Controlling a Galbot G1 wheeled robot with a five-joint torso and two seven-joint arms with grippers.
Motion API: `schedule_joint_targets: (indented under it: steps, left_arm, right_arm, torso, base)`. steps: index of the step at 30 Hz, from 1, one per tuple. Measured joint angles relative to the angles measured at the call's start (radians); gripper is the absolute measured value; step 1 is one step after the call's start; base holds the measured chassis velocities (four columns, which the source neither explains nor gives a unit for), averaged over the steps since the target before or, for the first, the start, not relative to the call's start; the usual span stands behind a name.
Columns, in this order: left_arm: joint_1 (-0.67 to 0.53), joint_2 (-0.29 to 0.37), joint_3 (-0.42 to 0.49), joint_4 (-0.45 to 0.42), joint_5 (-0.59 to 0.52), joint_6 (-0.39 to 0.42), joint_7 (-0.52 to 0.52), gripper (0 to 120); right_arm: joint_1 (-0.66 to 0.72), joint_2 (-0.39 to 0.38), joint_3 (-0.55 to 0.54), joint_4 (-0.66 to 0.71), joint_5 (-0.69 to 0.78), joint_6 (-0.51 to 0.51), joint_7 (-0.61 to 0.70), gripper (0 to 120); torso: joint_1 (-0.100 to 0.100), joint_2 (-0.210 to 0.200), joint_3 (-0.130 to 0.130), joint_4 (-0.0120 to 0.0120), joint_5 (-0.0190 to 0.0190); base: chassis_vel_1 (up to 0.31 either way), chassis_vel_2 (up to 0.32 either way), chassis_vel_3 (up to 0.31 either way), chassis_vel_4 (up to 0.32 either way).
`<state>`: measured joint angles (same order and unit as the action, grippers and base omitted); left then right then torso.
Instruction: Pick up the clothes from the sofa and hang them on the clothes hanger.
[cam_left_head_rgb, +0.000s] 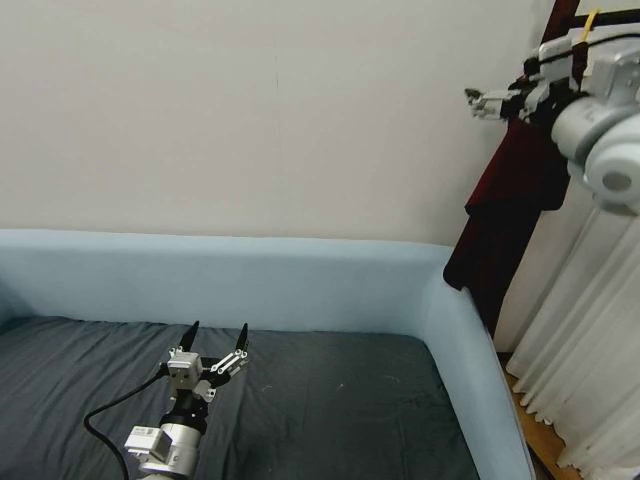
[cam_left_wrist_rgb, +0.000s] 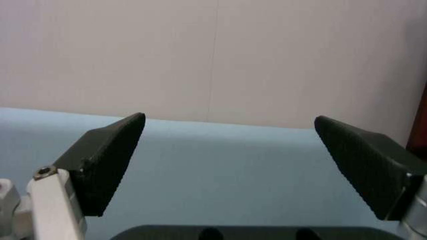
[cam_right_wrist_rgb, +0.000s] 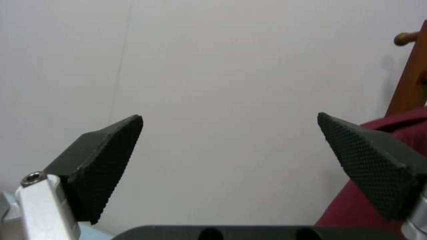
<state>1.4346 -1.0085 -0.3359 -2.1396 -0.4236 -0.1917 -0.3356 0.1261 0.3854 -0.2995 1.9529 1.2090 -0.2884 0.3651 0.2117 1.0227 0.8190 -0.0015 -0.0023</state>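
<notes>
you face a pale blue sofa (cam_left_head_rgb: 300, 280) under a white wall (cam_left_head_rgb: 250, 110), curtain (cam_left_head_rgb: 590, 340) past its right end. there the dark red garment (cam_left_head_rgb: 505, 210) hangs vertically on the wooden stand (cam_right_wrist_rgb: 408, 65). your left gripper (cam_left_head_rgb: 220, 328) gapes wide over the seat; right gripper (cam_left_head_rgb: 490, 103), wide too, beside the garment's top.

A plain off-white wall (cam_left_head_rgb: 250, 110) fills the far side of the room, evenly lit, with a faint vertical seam (cam_left_head_rgb: 275, 120) running down it. Against it stands a pale blue sofa (cam_left_head_rgb: 300, 285), its padded back along the wall and its arm coming near on the right, around a dark grey seat cushion (cam_left_head_rgb: 330, 400). Right of the arm, a strip of wooden floor (cam_left_head_rgb: 520, 392) shows beside a white pleated curtain (cam_left_head_rgb: 590, 340).
</notes>
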Motion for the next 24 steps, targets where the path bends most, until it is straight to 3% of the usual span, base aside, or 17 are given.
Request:
schedule_joint_targets:
  steps: [2, 3, 5, 7, 8, 10, 13, 14, 18, 19, 22, 24]
  left_arm:
    - [0.000, 0.000, 0.000, 0.000, 0.000, 0.000, 0.000, 100]
    - [0.000, 0.000, 0.000, 0.000, 0.000, 0.000, 0.000, 100]
    - [0.000, 0.000, 0.000, 0.000, 0.000, 0.000, 0.000, 100]
    - [0.000, 0.000, 0.000, 0.000, 0.000, 0.000, 0.000, 100]
    - [0.000, 0.000, 0.000, 0.000, 0.000, 0.000, 0.000, 100]
    - [0.000, 0.000, 0.000, 0.000, 0.000, 0.000, -0.001, 100]
    - [0.000, 0.000, 0.000, 0.000, 0.000, 0.000, 0.000, 100]
    - [0.000, 0.000, 0.000, 0.000, 0.000, 0.000, 0.000, 100]
    - [0.000, 0.000, 0.000, 0.000, 0.000, 0.000, 0.000, 100]
    - [0.000, 0.000, 0.000, 0.000, 0.000, 0.000, 0.000, 100]
    - [0.000, 0.000, 0.000, 0.000, 0.000, 0.000, 0.000, 100]
    - [0.000, 0.000, 0.000, 0.000, 0.000, 0.000, -0.001, 100]
  right_arm:
    - [-0.179, -0.022, 0.069, 0.044, -0.029, 0.049, 0.019, 100]
    - [-0.179, -0.022, 0.069, 0.044, -0.029, 0.049, 0.019, 100]
    - [-0.410, -0.006, 0.249, 0.078, -0.088, 0.089, 0.027, 100]
    - [-0.684, 0.065, 0.495, 0.100, -0.178, 0.117, 0.028, 100]
    - [-0.684, 0.065, 0.495, 0.100, -0.178, 0.117, 0.028, 100]
    - [-0.925, 0.165, 0.693, 0.119, -0.294, 0.135, -0.001, 100]
    - [-1.282, 0.344, 0.903, 0.181, -0.490, 0.167, -0.080, 100]
    - [-1.282, 0.344, 0.903, 0.181, -0.490, 0.167, -0.080, 100]
    - [-1.677, 0.634, 1.039, 0.274, -0.750, 0.319, -0.209, 100]
    - [-1.677, 0.634, 1.039, 0.274, -0.750, 0.319, -0.209, 100]
    - [-1.849, 0.763, 1.035, 0.329, -0.898, 0.410, -0.231, 100]
    - [-1.881, 0.787, 1.024, 0.341, -0.925, 0.428, -0.232, 100]
  torso:
    - [0.000, 0.000, 0.001, 0.0000, 0.0020]
    - [0.000, 0.000, 0.001, 0.0000, 0.0020]
    - [0.000, 0.000, 0.001, 0.0003, 0.0024]
    - [0.000, 0.000, 0.000, 0.0005, -0.0002]
    - [0.000, 0.000, 0.000, 0.0005, -0.0002]
    - [0.000, 0.000, 0.001, 0.0006, 0.0023]
    - [0.000, -0.001, 0.001, 0.0002, 0.0016]
    - [0.000, -0.001, 0.001, 0.0002, 0.0016]
    - [0.000, 0.000, 0.000, -0.0004, 0.0012]
    - [0.000, 0.000, 0.000, -0.0004, 0.0012]
    - [0.000, 0.000, 0.000, -0.0004, 0.0011]
    - [0.000, 0.000, 0.000, -0.0002, 0.0009]
  base:
    - [0.000, 0.000, 0.000, 0.000]
    - [0.000, 0.000, 0.000, 0.000]
    - [0.000, 0.000, 0.000, 0.000]
    - [0.000, 0.000, 0.000, 0.000]
    - [0.000, 0.000, 0.000, 0.000]
    - [0.000, 0.000, 0.000, 0.000]
    - [0.000, 0.000, 0.000, 0.000]
    - [0.000, 0.000, 0.000, 0.000]
    - [0.000, 0.000, 0.000, 0.000]
    - [0.000, 0.000, 0.000, 0.000]
    - [0.000, 0.000, 0.000, 0.000]
    - [0.000, 0.000, 0.000, 0.000]
